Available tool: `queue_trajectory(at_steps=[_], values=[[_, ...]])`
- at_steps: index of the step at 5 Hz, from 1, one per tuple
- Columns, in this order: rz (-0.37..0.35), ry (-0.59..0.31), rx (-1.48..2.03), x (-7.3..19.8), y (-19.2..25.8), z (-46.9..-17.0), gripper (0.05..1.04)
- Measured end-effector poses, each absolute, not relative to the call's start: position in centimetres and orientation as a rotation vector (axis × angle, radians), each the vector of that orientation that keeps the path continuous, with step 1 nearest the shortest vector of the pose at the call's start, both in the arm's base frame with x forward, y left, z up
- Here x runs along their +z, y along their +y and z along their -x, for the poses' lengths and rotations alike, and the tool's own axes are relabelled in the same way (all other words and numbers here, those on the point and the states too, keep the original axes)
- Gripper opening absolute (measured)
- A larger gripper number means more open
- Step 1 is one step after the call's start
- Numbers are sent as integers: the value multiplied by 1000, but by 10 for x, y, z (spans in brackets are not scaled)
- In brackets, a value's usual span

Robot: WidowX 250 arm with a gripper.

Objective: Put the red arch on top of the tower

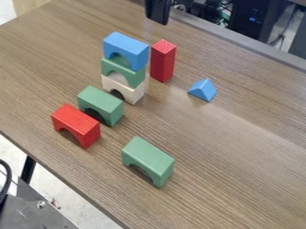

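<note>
In the camera view, the claw [158, 11] hung at the top edge, partly cut off; whether it stood wide or narrow could not be told. Eight blocks were on the table [239, 147]: six arches, one upright red block [163, 62] and one blue triangular block [205, 89]. Three arches made the tower, below the claw and to its left in view: white [135, 95] at the bottom, green [137, 77] in the middle, blue [125, 44] on top. The red block stood beside the tower, below the claw; the blue triangular block lay lower, to the claw's right. The red arch [74, 121] sat well apart from the claw, down and left, just beside a second green arch [100, 99]. A third green arch [149, 154] sat farthest below the claw. The dark gear [251, 20] past the table's edge was hard to make out.
</note>
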State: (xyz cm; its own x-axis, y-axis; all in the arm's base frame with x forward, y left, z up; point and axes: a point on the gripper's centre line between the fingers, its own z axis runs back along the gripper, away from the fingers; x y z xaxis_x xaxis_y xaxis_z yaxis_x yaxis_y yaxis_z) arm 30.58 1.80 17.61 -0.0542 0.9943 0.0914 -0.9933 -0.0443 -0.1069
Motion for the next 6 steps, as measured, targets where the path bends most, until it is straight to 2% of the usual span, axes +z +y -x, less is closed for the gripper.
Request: queue_trajectory(at_steps=[1,3,4,5,6], values=[[-16,-129,1619,167,18,-304,1000],[75,-127,1593,176,33,-275,1000],[90,-141,1563,169,37,-253,1000],[63,-165,1533,148,45,-234,1000],[-12,-204,1522,122,55,-218,1000]])
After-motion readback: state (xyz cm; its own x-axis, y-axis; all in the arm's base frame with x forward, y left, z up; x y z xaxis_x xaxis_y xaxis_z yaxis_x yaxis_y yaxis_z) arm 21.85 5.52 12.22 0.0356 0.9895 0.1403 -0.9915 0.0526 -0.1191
